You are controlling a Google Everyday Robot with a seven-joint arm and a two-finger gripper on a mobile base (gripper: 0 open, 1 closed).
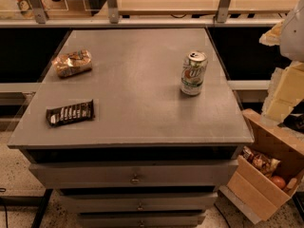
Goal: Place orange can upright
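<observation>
Orange can [72,63] on its side near the far left corner of the bench [137,108], lying crosswise, close to the left edge. Dark snack bar wrapper [70,113] flat by the left edge, nearer the front corner. White-and-green can [194,73] standing up near the right edge, well apart from the orange can. Gripper [284,87] out past the right edge, far from the orange can, partly cut off. Squeezed or let go? Let go. Cardboard box [266,175] with snacks down by the front right corner.
</observation>
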